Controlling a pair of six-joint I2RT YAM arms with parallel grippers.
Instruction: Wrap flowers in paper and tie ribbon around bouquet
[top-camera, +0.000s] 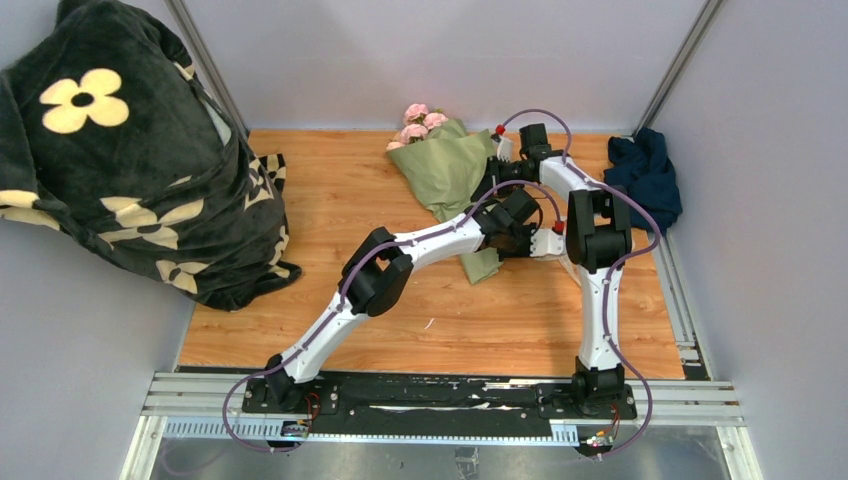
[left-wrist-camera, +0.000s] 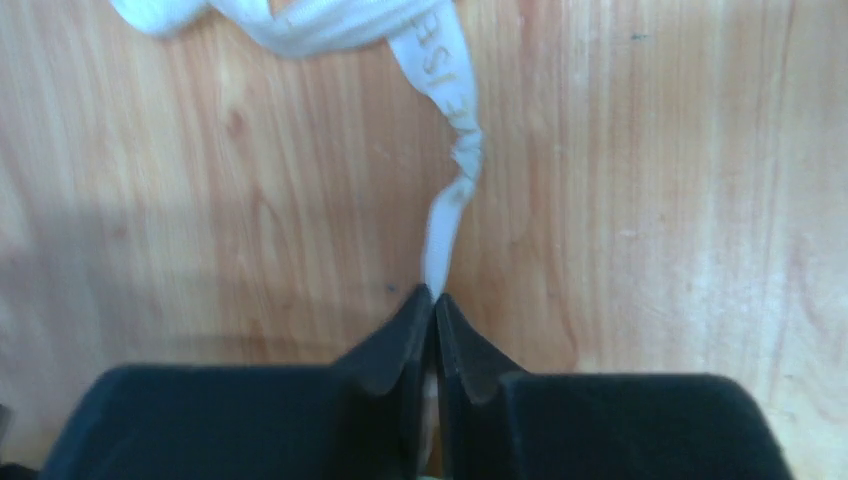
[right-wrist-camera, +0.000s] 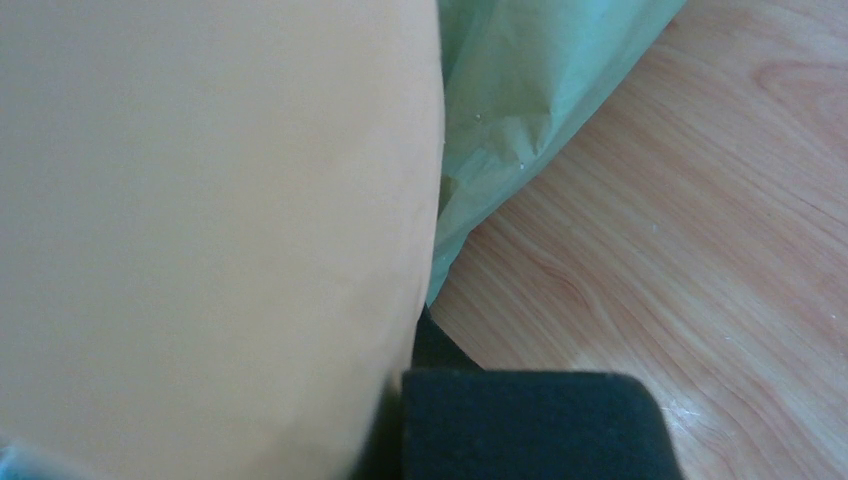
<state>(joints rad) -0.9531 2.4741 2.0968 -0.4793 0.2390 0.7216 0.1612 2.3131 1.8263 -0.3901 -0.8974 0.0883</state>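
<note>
The left gripper was clamped on the ribbon. Its tips met with the strip caught between them. Ahead of the tips the ribbon ran twisted and slack over the bare table, then bunched at the far edge of that view.

The right gripper was clenched. The tan inner face of the paper lay hard against its finger, with the green face just ahead. We could not tell whether the sheet was actually pinched.

From above, the bouquet lay just ahead and to the left of both grippers. The flowers were at its far end, and the narrow end pointed back towards the left gripper.

We judged the tying had only begun, with no loop yet visible around the cone. To do it well, we would have:
- drawn the slack out gently and in line with the strip, since so thin a ribbon could slip or twist further;
- led it around the narrow end, not the wide mouth;
- kept the right gripper steadying the paper so the wrap did not spring open.

Room was tightest to the left gripper's right, where the right arm's elbow and cables sat just beside it. Open wood lay behind it and to its left. The blanket was well apart on that side, and the dark cloth was beyond the right arm.
</note>
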